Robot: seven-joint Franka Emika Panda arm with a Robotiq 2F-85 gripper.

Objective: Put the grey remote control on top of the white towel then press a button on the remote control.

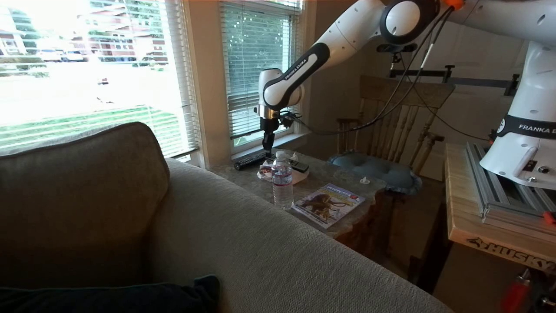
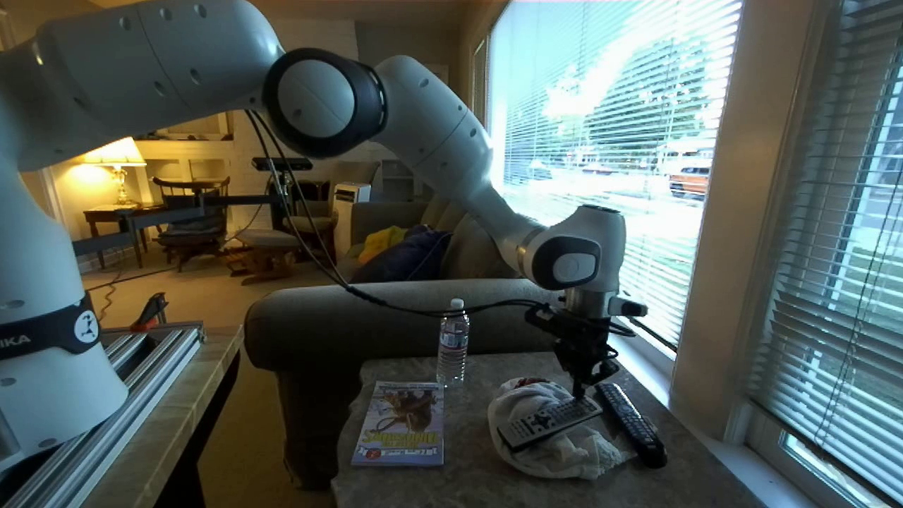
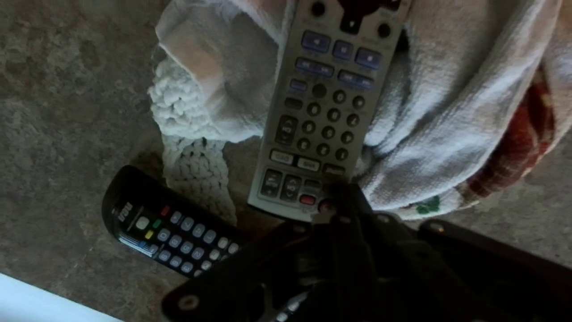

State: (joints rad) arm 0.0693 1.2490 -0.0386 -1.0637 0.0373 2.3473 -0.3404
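Near the white towel (image 2: 564,452), topped by the grey remote control (image 2: 550,421) under the clenched pincer (image 2: 578,391), a bottle (image 1: 282,181), contents unclear, is shown only in both exterior views.

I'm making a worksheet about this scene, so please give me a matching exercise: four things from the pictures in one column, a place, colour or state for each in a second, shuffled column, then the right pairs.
Things
1. Grey remote control
2. Black remote control
3. Booklet
4. Water bottle

Descriptions
A. Standing upright on the table
B. Dotted with red, green and yellow buttons
C. Lying on the white towel
D. Lying flat, its printed cover facing up

Pairs: 1-C; 2-B; 3-D; 4-A
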